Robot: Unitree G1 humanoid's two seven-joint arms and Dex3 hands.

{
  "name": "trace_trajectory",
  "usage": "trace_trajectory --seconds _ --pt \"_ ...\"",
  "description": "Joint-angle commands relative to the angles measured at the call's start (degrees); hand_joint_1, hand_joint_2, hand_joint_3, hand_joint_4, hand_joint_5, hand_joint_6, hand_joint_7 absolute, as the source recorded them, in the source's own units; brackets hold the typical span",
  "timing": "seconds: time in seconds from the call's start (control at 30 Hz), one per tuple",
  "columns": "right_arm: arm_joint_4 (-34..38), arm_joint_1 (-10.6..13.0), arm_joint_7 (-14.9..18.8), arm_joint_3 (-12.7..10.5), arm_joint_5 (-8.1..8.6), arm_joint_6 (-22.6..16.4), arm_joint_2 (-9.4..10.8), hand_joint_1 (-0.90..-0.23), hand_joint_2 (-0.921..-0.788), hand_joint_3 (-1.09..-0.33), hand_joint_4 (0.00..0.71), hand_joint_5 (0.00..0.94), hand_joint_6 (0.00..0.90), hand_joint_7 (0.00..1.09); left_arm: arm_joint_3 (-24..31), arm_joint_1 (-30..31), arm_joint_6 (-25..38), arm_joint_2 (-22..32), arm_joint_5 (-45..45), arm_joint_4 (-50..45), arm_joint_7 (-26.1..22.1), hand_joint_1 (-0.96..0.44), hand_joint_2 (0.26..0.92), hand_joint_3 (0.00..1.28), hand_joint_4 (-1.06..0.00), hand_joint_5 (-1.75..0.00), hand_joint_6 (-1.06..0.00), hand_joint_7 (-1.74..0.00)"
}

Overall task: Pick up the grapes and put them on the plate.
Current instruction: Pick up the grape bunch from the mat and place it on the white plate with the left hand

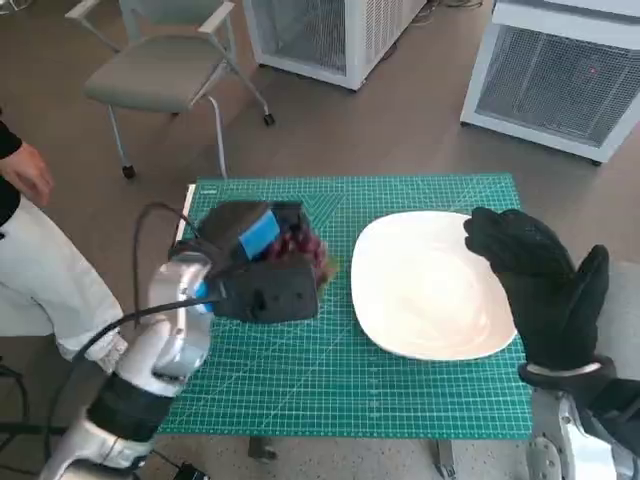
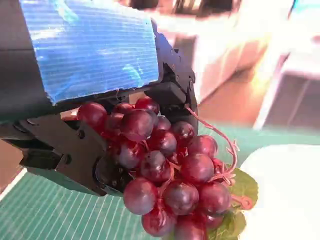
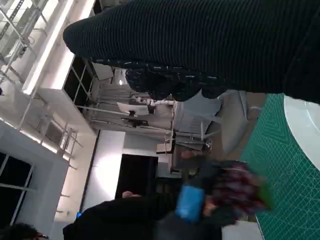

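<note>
A bunch of dark red grapes (image 2: pixel 167 175) with a green leaf hangs in the grip of my left hand (image 1: pixel 255 265), raised above the green mat just left of the plate. In the head view the grapes (image 1: pixel 305 248) peek out past the hand's blue-taped back. The blurred bunch (image 3: pixel 239 191) also shows in the right wrist view. A white plate (image 1: pixel 425 285) lies on the right half of the mat. My gloved right hand (image 1: pixel 545 285) hovers over the plate's right edge, fingers spread, holding nothing.
The green cutting mat (image 1: pixel 300 380) covers the small table. A person (image 1: pixel 30 230) stands at the left. A grey chair (image 1: pixel 165 65) and white cabinets (image 1: pixel 565 70) stand on the floor beyond the table.
</note>
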Motion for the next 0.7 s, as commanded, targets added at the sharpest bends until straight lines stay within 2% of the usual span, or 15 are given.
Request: trace_trajectory --seconds 0.03,0.37,0.7 --pt "1.1 0.4 -0.24 0.11 -0.39 0.23 0.41 -0.373 -0.921 -0.657 0.392 0.775 0.168 1.02 2.11 1.42 -0.25 1.07 0.79 -5.1 0.9 0.0 0.895 0.06 -0.73 -1.28 -0.74 -0.89" --pt "1.14 0.55 -0.24 0.25 -0.42 -0.29 0.81 -0.373 -0.921 -0.656 0.393 0.774 0.169 1.02 3.1 2.01 -0.9 0.76 2.04 -8.82 1.78 0.0 0.89 0.05 -0.77 -1.2 -0.73 -0.94" --pt "0.92 0.77 -0.02 -0.06 -0.16 -0.55 0.68 -0.374 -0.921 -0.656 0.394 0.773 0.17 1.02 1.54 -0.21 -2.9 -0.69 1.93 -6.73 1.18 0.0 0.896 0.05 -0.7 -1.31 -0.79 -0.83"
